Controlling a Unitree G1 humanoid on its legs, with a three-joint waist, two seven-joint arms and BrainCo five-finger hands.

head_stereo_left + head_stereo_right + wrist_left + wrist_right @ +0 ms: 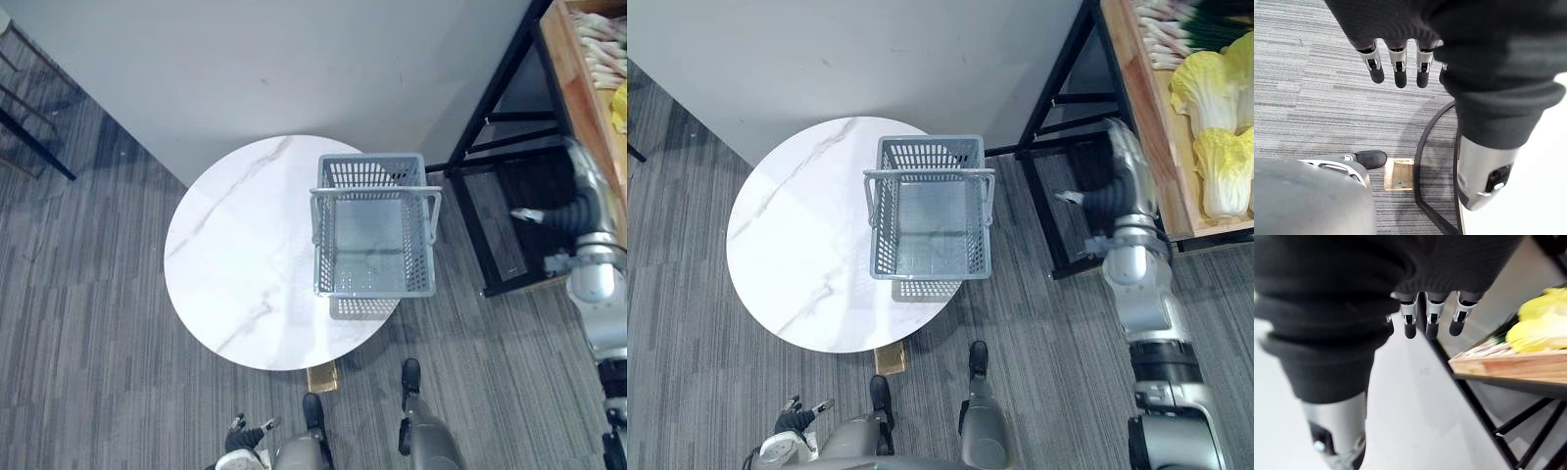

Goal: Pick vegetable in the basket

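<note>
Yellow napa cabbages [1205,98] are seen lying side by side in a wooden tray [1161,162], which is carried by a black metal rack [1083,98]. Long white and green stalks [1176,29] are piled at the far end of the same tray.

The right hand [1125,155] is held up just beside the tray's edge, close to the cabbages but not touching them. Its fingers [1431,319] are kept straight, and nothing is held in them.

To the left of the rack, a grey plastic basket [929,154] is set on the right part of a round white desk [794,255], with its handle [929,173] reaching across the top. The cabbages and the basket are well apart.

The left hand [794,421] is hung low near the front of the desk, over the grey carpet [1312,98]. Its fingers [1399,68] are straight too, and nothing is held. A small wooden box [1399,175] is seen on the carpet by the desk's edge.
</note>
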